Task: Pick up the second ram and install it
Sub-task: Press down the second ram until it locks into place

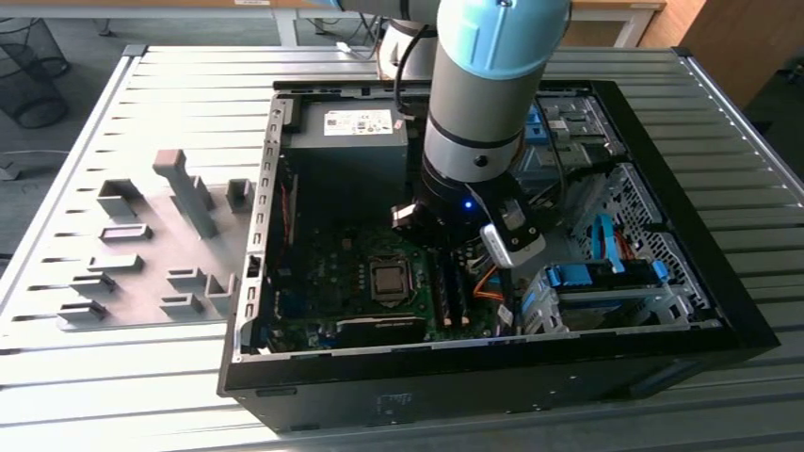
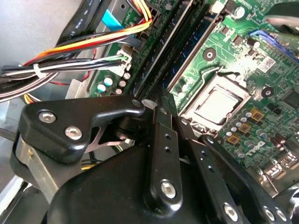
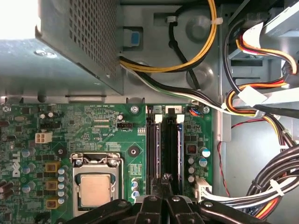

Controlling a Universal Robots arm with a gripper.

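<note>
Exterior view, left to right: grey ribbed tabletop (image 1: 75,188) carrying a grey fixture rack (image 1: 164,245) at 9 o'clock of the open computer case (image 1: 741,320); inside the case, the green motherboard (image 1: 339,282) with its processor socket (image 1: 390,280); at centre, the arm (image 1: 484,104) reaching straight down over the memory slots (image 1: 450,287); blue drive brackets (image 1: 603,273) at 3 o'clock.

Both wrist views: the hand (image 3: 164,198) sits low over the slots, black fingers (image 2: 163,140) pressed close together; whether they hold the second ram, I cannot tell. Bundled cables (image 3: 261,107) lie at 3 o'clock of the slots in the first wrist view.
</note>
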